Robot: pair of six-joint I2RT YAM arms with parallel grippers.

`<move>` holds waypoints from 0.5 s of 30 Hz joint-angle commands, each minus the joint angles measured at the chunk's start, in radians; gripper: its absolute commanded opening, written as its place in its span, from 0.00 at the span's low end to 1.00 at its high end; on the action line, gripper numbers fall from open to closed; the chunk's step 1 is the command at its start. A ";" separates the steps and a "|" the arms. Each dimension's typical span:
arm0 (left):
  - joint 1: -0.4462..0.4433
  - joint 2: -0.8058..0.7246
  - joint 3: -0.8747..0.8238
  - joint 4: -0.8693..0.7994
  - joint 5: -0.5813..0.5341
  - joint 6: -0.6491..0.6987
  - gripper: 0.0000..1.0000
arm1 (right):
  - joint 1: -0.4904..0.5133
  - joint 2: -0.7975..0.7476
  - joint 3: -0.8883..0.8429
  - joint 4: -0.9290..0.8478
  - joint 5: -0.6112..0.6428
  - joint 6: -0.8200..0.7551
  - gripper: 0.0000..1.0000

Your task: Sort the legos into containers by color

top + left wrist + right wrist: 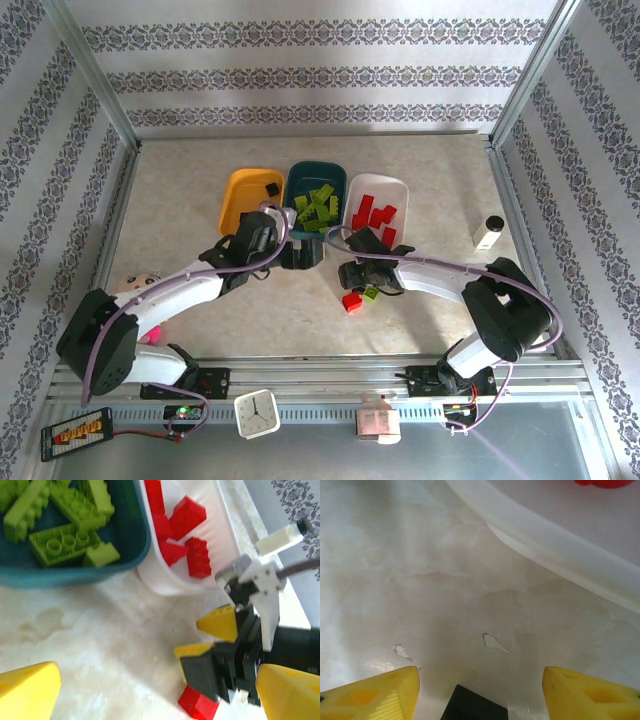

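Note:
The orange-yellow tray (240, 200) holds a black lego (271, 188). Several lime green legos (67, 542) fill the dark teal tray (335, 175), and red legos (187, 515) lie in the white tray (398, 190). My left gripper (300, 255) hangs open and empty in front of the teal tray; in its wrist view its fingertips (30, 690) stand far apart. My right gripper (480, 680) is open, with a black lego (476, 705) low between its fingers and a gap on each side. A red lego (352, 301) and a green lego (371, 292) lie loose on the table.
A white cylinder with a black cap (487, 233) stands to the right of the white tray. A pink object (135, 285) sits behind the left arm. The two grippers are close together in front of the trays. Metal frame posts border the table.

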 commanded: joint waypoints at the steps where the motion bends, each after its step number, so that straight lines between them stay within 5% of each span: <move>1: -0.013 -0.078 -0.079 0.057 -0.025 -0.047 1.00 | 0.034 0.008 0.019 -0.040 0.044 -0.011 0.65; 11: -0.015 -0.245 -0.224 0.035 -0.063 -0.069 1.00 | 0.088 0.025 -0.023 -0.097 0.100 0.017 0.58; 15: -0.016 -0.276 -0.238 0.029 -0.066 -0.068 1.00 | 0.090 0.044 -0.019 -0.084 0.092 0.014 0.46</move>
